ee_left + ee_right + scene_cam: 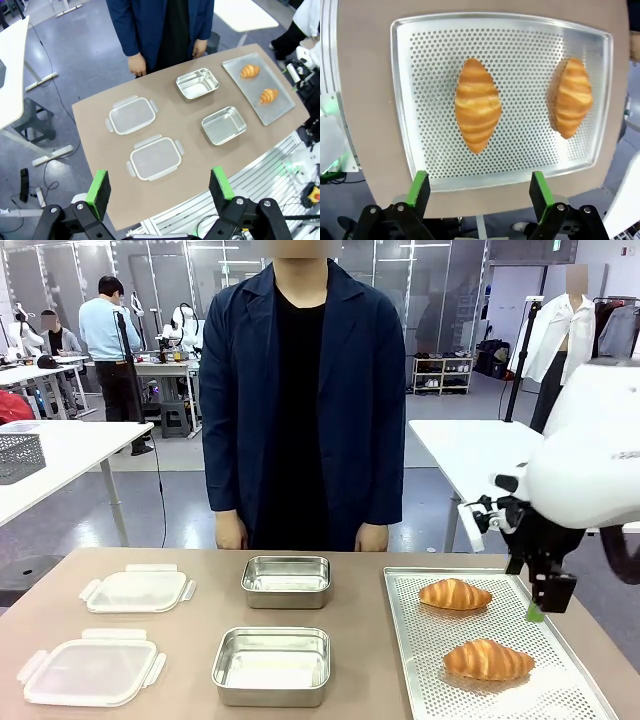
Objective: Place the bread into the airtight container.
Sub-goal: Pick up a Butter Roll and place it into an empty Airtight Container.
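The perforated silver baking tray (420, 665) is lying at the robot's right. The two rectangular steel containers (286, 581) are sitting empty, with both golden-brown croissants (455, 594) lying on that tray, so all the packing is waiting. The right gripper (480, 189) is hovering wide open above them, empty. The left gripper (160, 187) is hanging open and empty, high over the table.

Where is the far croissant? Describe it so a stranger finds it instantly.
Start at the perforated tray on the robot's right side. Two croissants lie on it, apart. Yours is the far croissant, nearest the person; the near croissant lies toward the robot.
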{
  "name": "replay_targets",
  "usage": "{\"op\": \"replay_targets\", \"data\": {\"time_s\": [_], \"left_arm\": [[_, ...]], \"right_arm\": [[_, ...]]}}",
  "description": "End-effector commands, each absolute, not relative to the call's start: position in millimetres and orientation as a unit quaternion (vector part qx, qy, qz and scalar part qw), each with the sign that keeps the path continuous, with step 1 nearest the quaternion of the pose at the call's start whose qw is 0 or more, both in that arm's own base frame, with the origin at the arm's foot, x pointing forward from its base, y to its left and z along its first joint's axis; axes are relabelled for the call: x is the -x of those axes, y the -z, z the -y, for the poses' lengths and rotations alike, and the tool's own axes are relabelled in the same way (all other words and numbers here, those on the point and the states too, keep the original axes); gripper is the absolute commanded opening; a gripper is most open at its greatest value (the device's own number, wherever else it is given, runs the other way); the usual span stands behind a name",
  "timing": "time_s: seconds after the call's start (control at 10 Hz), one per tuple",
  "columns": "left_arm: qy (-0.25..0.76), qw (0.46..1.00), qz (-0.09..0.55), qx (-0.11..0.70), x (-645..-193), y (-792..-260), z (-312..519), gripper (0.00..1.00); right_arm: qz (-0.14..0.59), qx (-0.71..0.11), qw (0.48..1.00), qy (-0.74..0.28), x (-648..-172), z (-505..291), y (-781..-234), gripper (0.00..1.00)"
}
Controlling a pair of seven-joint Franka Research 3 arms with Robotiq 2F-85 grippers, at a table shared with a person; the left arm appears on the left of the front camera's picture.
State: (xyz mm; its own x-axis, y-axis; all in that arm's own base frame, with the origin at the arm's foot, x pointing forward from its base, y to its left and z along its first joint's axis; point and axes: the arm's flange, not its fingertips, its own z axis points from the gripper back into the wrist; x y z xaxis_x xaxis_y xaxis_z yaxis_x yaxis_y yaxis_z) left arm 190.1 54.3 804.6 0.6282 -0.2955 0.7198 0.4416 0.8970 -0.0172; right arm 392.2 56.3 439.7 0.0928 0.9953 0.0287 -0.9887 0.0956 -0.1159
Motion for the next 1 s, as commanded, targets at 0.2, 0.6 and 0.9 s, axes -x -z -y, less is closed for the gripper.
{"op": "replay_targets", "data": {"time_s": [0.2,0.6,0.9], "left_arm": [[0.209,0.896,0.38,0.098,-189.8,-805.2,-52.9,1.0],[0.209,0.896,0.38,0.098,-189.8,-805.2,-52.9,1.0],[0.209,0.896,0.38,0.098,-189.8,-805.2,-52.9,1.0]], "right_arm": [[0.043,-0.005,0.736,-0.676,-413.6,-58.0,-399.1,1.0],[0.035,0.007,0.752,-0.658,-422.0,-68.3,-354.0,1.0],[0.037,0.003,0.739,-0.673,-424.7,-68.7,-336.0,1.0]]}}
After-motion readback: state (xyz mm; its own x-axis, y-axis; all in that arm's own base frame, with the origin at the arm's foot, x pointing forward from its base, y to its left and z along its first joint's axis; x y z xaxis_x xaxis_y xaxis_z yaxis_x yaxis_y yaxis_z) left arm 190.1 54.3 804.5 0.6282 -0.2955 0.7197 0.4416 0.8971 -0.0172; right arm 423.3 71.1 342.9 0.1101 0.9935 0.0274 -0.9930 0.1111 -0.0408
